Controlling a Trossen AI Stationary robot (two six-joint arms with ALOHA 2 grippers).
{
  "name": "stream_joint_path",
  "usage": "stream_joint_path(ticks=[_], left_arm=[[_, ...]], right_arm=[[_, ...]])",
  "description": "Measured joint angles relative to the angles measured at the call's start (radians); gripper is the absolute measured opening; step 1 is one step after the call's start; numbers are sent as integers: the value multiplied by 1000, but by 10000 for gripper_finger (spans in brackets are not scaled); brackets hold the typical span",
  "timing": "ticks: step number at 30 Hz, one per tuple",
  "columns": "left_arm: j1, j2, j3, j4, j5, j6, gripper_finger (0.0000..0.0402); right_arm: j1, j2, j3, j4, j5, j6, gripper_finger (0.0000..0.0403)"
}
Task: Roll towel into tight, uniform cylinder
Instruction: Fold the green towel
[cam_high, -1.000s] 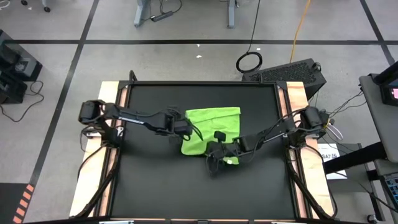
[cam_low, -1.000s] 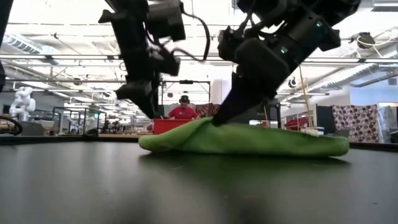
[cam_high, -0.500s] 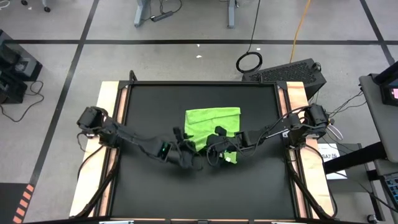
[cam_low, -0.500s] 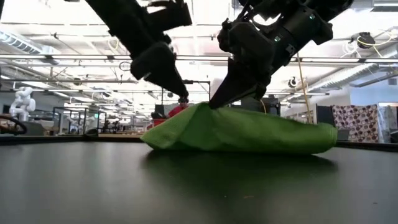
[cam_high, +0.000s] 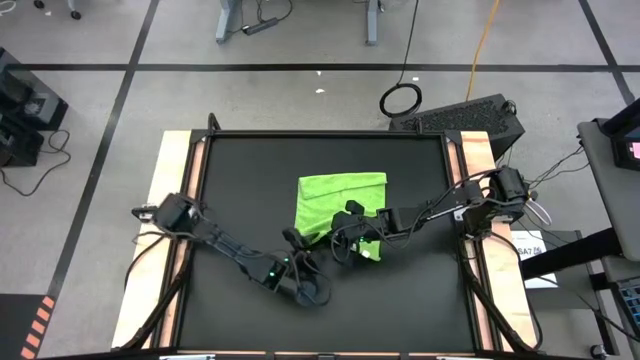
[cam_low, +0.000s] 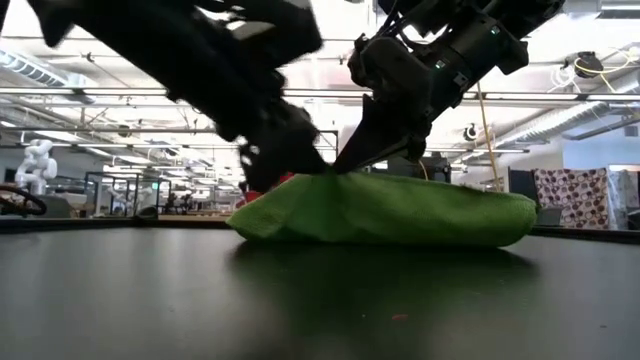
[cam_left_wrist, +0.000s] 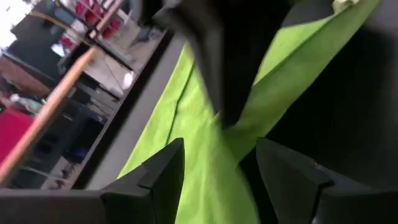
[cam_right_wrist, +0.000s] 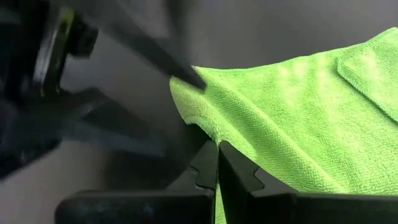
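The lime-green towel (cam_high: 345, 200) lies folded on the black table, right of centre, and its near left edge is raised into a peak (cam_low: 335, 178). My right gripper (cam_high: 340, 243) is shut on that raised edge. My left gripper (cam_high: 297, 242) is open, close to the same corner on its near left side, and points toward the far edge. In the left wrist view its two fingers (cam_left_wrist: 161, 177) stand on either side of a green fold (cam_left_wrist: 214, 180). Whether they touch the fold I cannot tell. No roll shows. My right gripper pinches the towel's edge (cam_right_wrist: 208, 127) next to its near left corner between its two shut fingers. The fingers slant down from the table's right side. That edge is lifted off the table, and the remaining cloth (cam_low: 450, 215) lies flat behind it.
Wooden rails (cam_high: 178, 200) run along the left and right sides of the black table top (cam_high: 240, 170). Bare table lies left of the towel and toward the near edge.
My left gripper has swung from the towel's left side toward the near edge and down. It has turned until it points at the raised corner. My right gripper has lifted the towel's near left edge a little, so a peak stands where the cloth lay low.
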Motion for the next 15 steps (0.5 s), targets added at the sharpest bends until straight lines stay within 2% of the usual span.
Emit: stream_joint_path(ticks=[5,9,15], left_arm=[[4,69,75,-6,-147,133,205],[14,85,96,-24,-208,199,205],[26,86,95,-182,-224,93,205]], right_arm=[[0,0,0,4,0,11,0],[0,0,0,4,0,15,0],[1,0,0,2,-1,14,0]])
